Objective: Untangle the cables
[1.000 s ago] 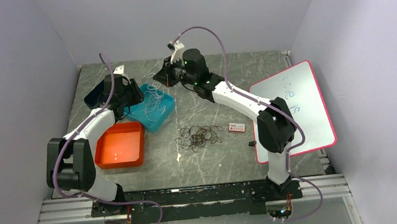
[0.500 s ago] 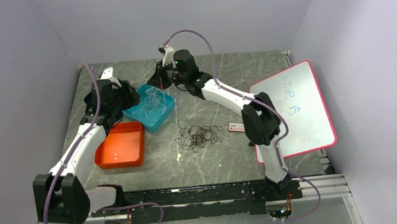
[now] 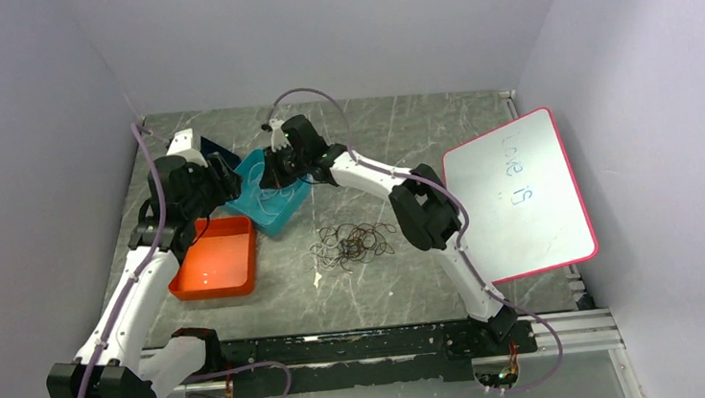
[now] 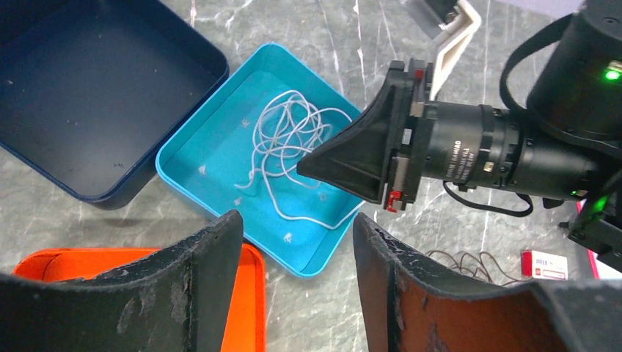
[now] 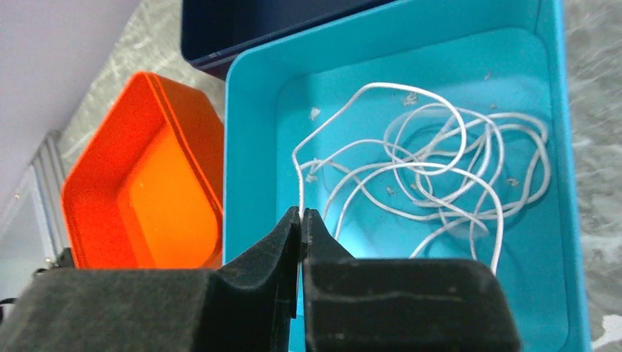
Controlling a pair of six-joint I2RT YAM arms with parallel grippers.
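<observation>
1. A dark grey marbled table (image 3: 414, 280) sits inside plain lilac walls (image 3: 33, 111), with a metal rail (image 3: 582, 331) along its near edge.
2. The left arm reaches to the back left. The left gripper (image 4: 293, 227) hangs above the gap between the orange tray (image 3: 214, 259) and the teal tray (image 4: 220, 139), its jaws spread apart with nothing between them.
3. The right arm stretches far across to the left, its wrist low over the teal tray. The right gripper (image 5: 301, 214) is pinched tight, and one strand of the white cables (image 5: 433, 180) runs straight into the seam between its tips.
4. The rest of the white cables lie as a loose loop on the teal tray's floor. The dark cables (image 3: 351, 242) lie in a flat tangle on the bare table, right of the orange tray and near the teal one.
5. A navy tray (image 4: 88, 95) stands just left of the teal one. A pink-edged whiteboard (image 3: 522, 194) lies at the right, and a small red-and-white card (image 4: 544, 264) lies beside the dark tangle. The right arm's forearm crosses above the table behind that tangle.
</observation>
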